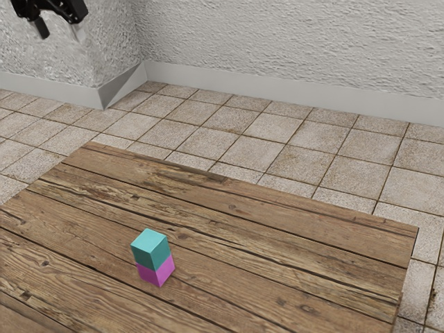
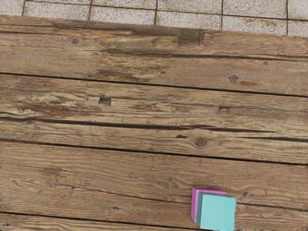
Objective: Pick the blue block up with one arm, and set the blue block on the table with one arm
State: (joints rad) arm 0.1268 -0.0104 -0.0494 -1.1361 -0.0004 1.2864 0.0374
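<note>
- A magenta block (image 1: 154, 274), its visible sides plain and evenly coloured, also seen in part in the wrist view.
- A floor (image 1: 267, 151) of square, pale grey-beige tiles with brownish speckling and dark joints, seen in both views.
- A long, rough-plastered, whitish wall (image 1: 291, 41) across the back of the exterior view.
- A second rough-plastered wall section (image 1: 41, 66) at the exterior view's left, with a corner jutting forward.
- A smooth, light grey baseboard (image 1: 277, 91) along the foot of the walls, meeting the tiles.
</note>
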